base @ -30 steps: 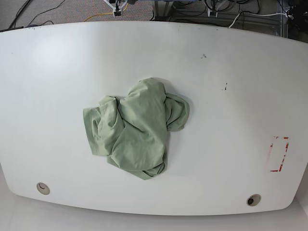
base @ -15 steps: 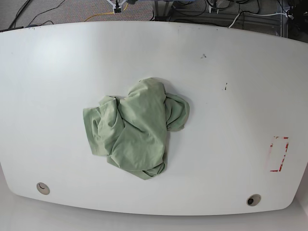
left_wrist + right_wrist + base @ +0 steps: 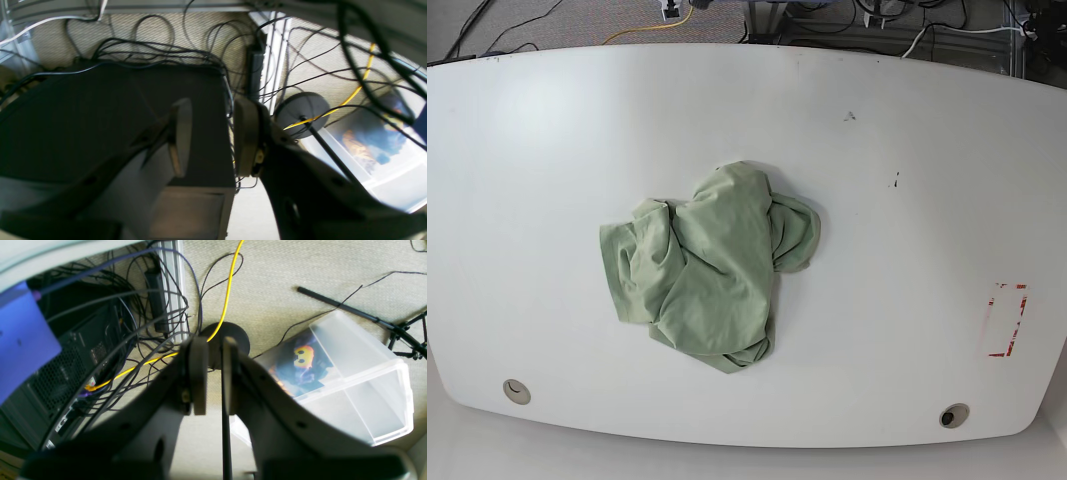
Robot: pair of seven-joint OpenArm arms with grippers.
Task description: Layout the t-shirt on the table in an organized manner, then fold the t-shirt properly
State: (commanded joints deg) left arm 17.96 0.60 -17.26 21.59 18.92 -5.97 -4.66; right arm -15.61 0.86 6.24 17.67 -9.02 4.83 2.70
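Claws off-table, t-shirt crumpled mid-table

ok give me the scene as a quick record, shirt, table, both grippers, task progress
t-shirt: pale green, crumpled in a heap near the table's middle, not spread out
table: glossy white, two round grommet holes at the near edge, red rectangular marking at the base view's right
left gripper: open, holding nothing, pointed at cables and a dark box off the table
right gripper: narrow gap between the fingers, holding nothing, over floor cables and a clear plastic bin
arms in base view: tips of both just visible at the top edge
task progress: layout not begun, no fold made
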